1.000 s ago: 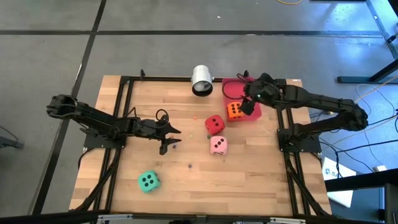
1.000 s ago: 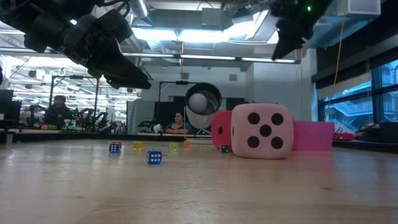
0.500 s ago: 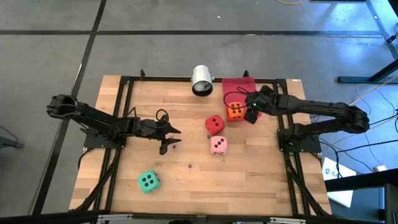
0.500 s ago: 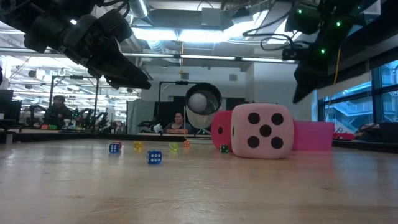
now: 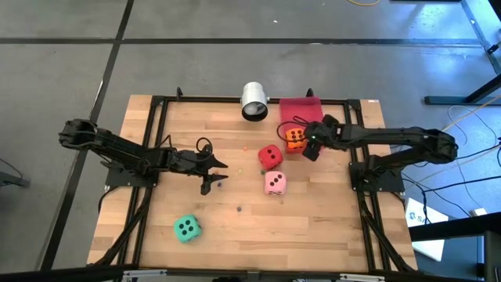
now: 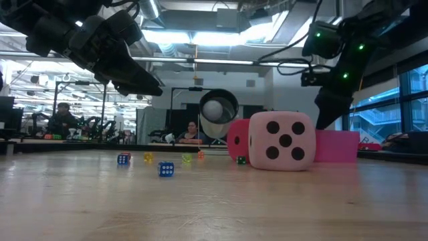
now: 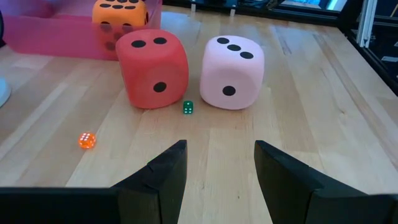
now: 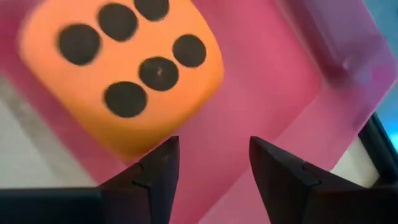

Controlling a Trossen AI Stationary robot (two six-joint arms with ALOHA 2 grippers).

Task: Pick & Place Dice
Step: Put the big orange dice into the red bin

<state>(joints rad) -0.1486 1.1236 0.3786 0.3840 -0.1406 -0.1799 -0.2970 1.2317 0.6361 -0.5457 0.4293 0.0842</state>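
**Orange die in the tray, three dice on bare wood**

While the low view hides part of the far half behind the soft pink cube with dark pips (image 6: 281, 140), the high view shows all four dice. The orange foam die (image 5: 294, 138) sits in the flat red rectangular tray (image 5: 300, 108) at the far edge of the wooden tabletop (image 5: 250, 227), toward the far right corner. The right gripper (image 5: 311, 148) hangs just beside it at the tray's near rim, fingers apart with nothing between them (its wrist view shows the die ahead, cut off at the picture's edge). The red die (image 5: 270, 157) and pink die lie near the tabletop's centre, close together but apart. The green die (image 5: 186, 228) sits alone near the near left corner, with open wood around it. The left gripper (image 5: 215, 174) waits left of centre, fingers spread and empty. A white cylindrical lamp is mounted above the far edge. Tiny coloured dice (image 6: 166, 169) dot the wood, too small to read.
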